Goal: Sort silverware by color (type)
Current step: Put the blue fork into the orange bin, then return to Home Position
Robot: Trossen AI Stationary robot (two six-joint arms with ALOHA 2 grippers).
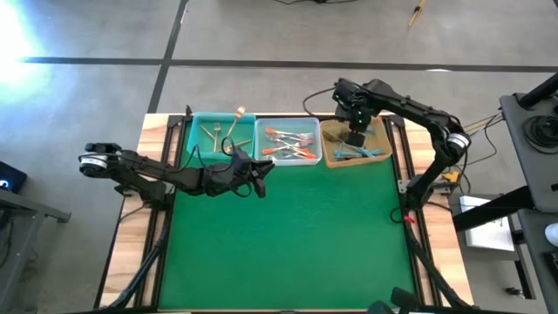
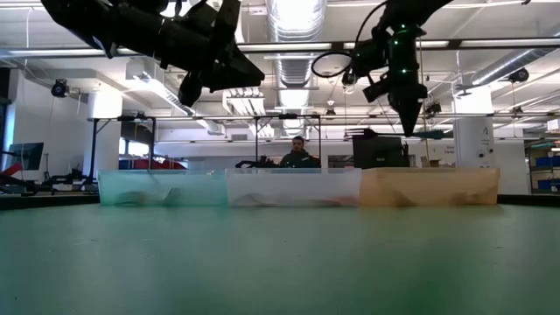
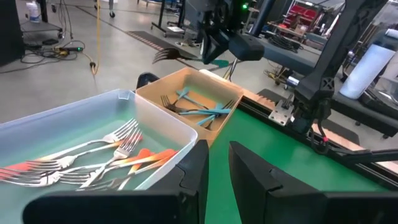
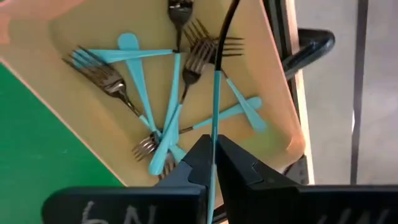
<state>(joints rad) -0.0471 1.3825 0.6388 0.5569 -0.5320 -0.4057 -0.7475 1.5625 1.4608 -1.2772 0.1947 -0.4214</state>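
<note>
Three bins stand in a row at the table's far edge. The teal bin (image 1: 196, 144) holds gold forks (image 1: 222, 131). Orange-handled forks (image 3: 124, 162) lie in the clear middle bin (image 1: 288, 162), and several teal-handled forks (image 4: 168, 118) in the tan bin (image 4: 273, 137). My right gripper (image 4: 214, 155) hangs over the tan bin, pointing steeply down, shut on one more teal-handled fork (image 4: 214, 99). My left gripper (image 3: 219, 162) hovers above the mat just in front of the middle bin, its fingers a narrow gap apart with nothing between them. My right gripper pinches the fork's teal handle (image 4: 214, 134) between its two fingertips, coming from above. The handle runs through the gap, and the dark head end (image 4: 229, 25) sticks out beyond the fingers. The fork is lifted clear above the forks in the tan bin.
The green mat (image 1: 288, 235) spreads from the bins to the table's near edge. Black rails (image 1: 161, 201) run along both sides of the table. A person (image 2: 299, 154) shows in the room far behind the bins.
</note>
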